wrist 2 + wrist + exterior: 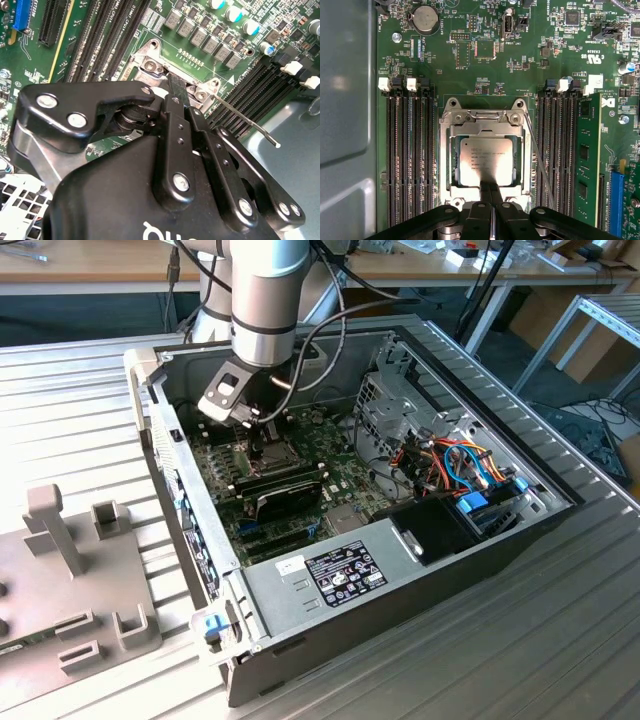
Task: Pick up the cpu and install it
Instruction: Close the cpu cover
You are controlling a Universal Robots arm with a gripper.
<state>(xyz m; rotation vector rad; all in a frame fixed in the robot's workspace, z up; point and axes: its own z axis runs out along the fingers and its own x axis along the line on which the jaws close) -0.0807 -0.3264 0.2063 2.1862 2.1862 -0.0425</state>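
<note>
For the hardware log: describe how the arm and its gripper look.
The arm is a smooth silver-grey cylinder with a darker ring at a joint, and black cables run beside it. The gripper is matte black: a blocky body with white print, jointed link bars pinned by shiny silver screws, and two slim black fingers.

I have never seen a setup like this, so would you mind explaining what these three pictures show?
The exterior view shows a robot arm reaching down into an open computer case on a ribbed metal table. The two wrist views come from cameras riding on the arm, looking at the green motherboard. In the first wrist view the cpu, a small silver square, lies in its socket frame. The gripper holds nothing; its black fingers are together, tips at the chip's edge.
</note>
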